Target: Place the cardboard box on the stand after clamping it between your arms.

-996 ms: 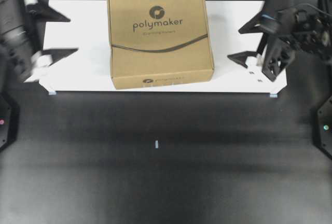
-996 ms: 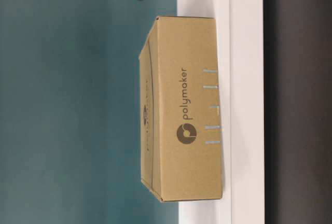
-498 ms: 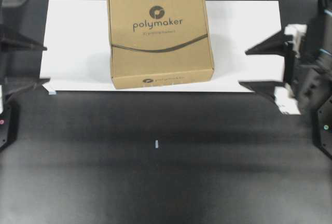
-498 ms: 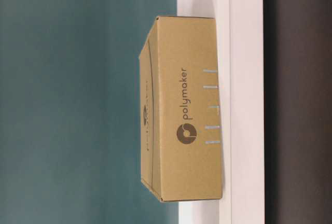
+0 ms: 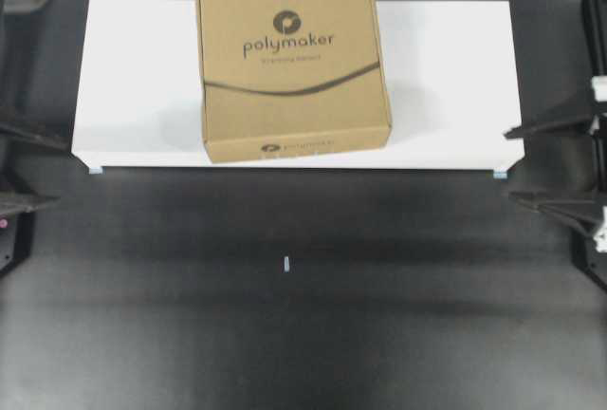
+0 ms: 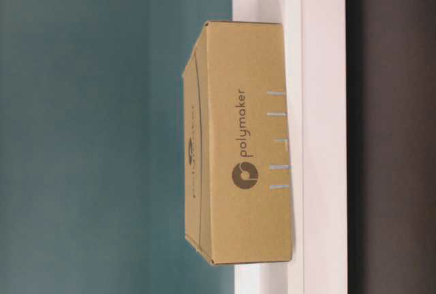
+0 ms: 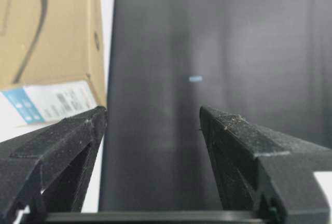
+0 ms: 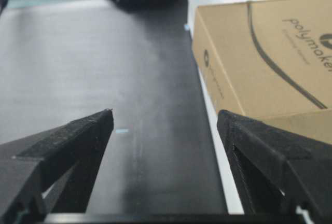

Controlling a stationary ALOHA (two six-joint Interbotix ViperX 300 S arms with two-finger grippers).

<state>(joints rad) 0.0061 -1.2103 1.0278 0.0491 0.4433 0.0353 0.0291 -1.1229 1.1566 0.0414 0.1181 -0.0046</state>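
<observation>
Looking down, overhead view: the square flat brown cardboard box (image 5: 292,66) printed "polymaker" lies on the wide white flat-topped stand (image 5: 446,78), about at its middle, its near edge flush with the stand's front
Overhead, tools: the left tool (image 5: 24,168) and the right tool (image 5: 555,163) sit at the frame's side edges over the dark worktop (image 5: 285,315), well apart from the box; a second ago both stood over the stand's ends, so they have pulled back
Table-level view: the box rests flat on the stand with no arm in sight
Left wrist view: the left tool's black fingers (image 7: 57,146) stand spread with nothing between them; the box's labelled corner shows beyond
Right wrist view: the right tool's fingers (image 8: 259,146) are likewise spread and bare, the box ahead on the stand
Meaning for the task: judging by this, the placing looks finished and the arms are retiring
</observation>
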